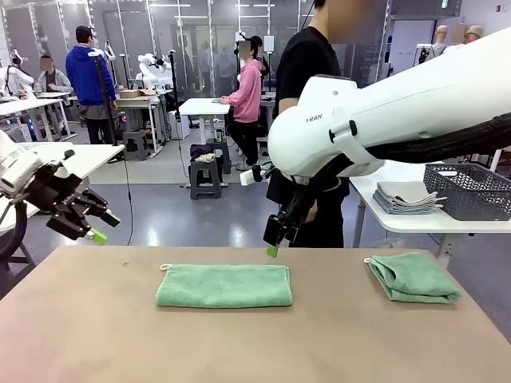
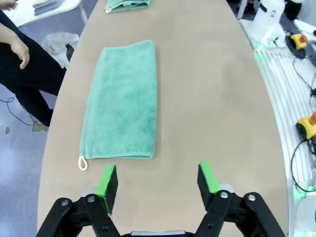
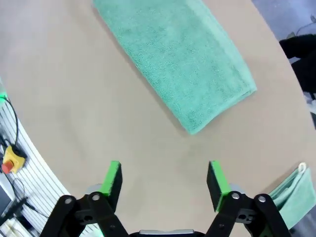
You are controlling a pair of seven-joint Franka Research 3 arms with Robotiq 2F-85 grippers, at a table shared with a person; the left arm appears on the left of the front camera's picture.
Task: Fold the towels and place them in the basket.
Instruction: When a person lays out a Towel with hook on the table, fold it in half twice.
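Hovers with left gripper (image 2: pixel 158 177) and right gripper (image 3: pixel 165 180) both spread wide and empty over the table (image 1: pixel 96 335); finds one towel (image 1: pixel 224 286) half-folded at centre, second towel (image 1: pixel 413 278) folded at right, basket (image 1: pixel 471 190) off on a side table (image 1: pixel 415 222). Risks pinching just one layer, so unfolding on lifting

Front low; wrists above shared towel (image 2: pixel 121 101)

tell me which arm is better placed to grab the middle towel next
Probably the right. The right gripper hangs open well above the table, close to the right end of the middle towel; the left gripper, also open, is higher and farther off from its other end.
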